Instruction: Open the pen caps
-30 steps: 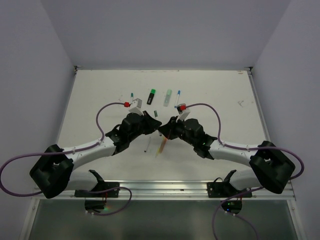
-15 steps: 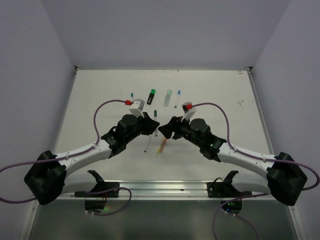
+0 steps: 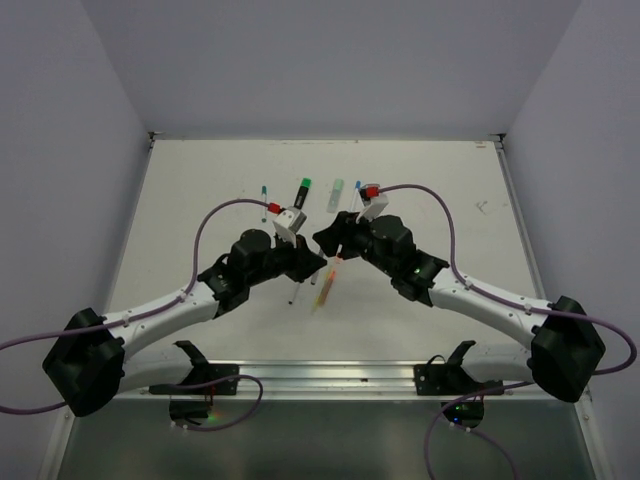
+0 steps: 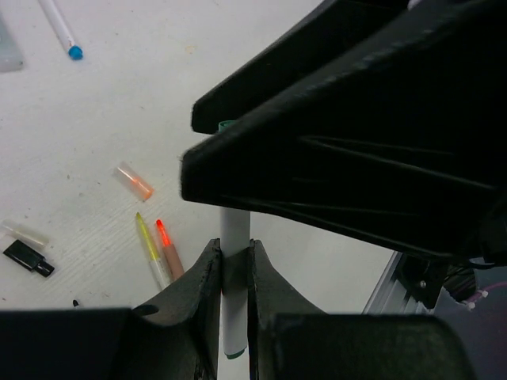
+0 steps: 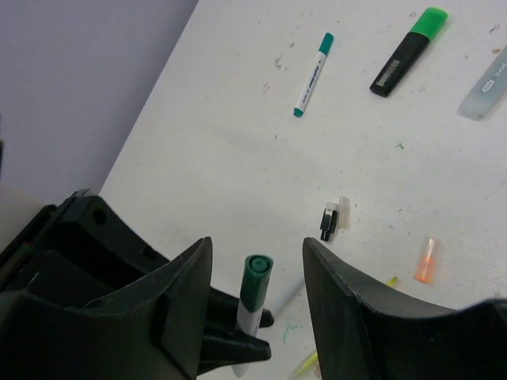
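Observation:
My left gripper (image 4: 234,248) is shut on the white barrel of a pen (image 4: 235,273), held above the table. The pen's dark green cap (image 5: 257,279) points up at my right gripper (image 5: 256,257). That gripper is open, with a finger on either side of the cap and touching neither side. In the top view the two grippers meet nose to nose, left (image 3: 316,262) and right (image 3: 327,241), at the table's middle. Loose on the table lie a small black cap (image 5: 329,220) and a clear orange cap (image 5: 428,260).
Along the back lie a teal-capped pen (image 5: 313,75), a black highlighter with a green cap (image 5: 408,51), a pale mint marker (image 5: 487,87) and a blue-capped pen (image 3: 357,188). Uncapped yellow (image 4: 149,245) and orange (image 4: 168,249) highlighters lie below the grippers.
My right gripper has gone from shut to open and now straddles the green cap. The grippers drew apart, then came together again, the right one a little farther back.

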`<move>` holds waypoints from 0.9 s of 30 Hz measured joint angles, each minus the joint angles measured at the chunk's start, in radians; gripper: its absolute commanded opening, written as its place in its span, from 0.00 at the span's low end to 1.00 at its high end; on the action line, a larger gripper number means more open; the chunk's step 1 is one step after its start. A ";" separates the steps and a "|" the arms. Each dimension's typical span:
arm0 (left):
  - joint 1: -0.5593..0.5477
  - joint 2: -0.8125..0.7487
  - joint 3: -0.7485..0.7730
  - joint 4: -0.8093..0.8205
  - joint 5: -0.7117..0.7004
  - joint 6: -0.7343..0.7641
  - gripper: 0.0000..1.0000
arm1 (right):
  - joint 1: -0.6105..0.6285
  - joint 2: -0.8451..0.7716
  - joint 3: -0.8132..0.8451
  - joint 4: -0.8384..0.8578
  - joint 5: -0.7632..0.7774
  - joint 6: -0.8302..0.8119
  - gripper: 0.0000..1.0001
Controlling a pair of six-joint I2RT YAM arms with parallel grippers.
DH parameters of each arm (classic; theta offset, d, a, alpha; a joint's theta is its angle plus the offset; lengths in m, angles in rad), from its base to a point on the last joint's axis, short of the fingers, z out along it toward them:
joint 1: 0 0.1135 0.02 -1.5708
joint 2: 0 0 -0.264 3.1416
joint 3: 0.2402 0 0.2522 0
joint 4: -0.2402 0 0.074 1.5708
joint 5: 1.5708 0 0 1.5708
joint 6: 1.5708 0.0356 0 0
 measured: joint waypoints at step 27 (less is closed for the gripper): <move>-0.006 0.015 -0.016 0.018 0.067 0.024 0.34 | -0.006 0.093 0.043 -0.028 -0.058 0.078 0.00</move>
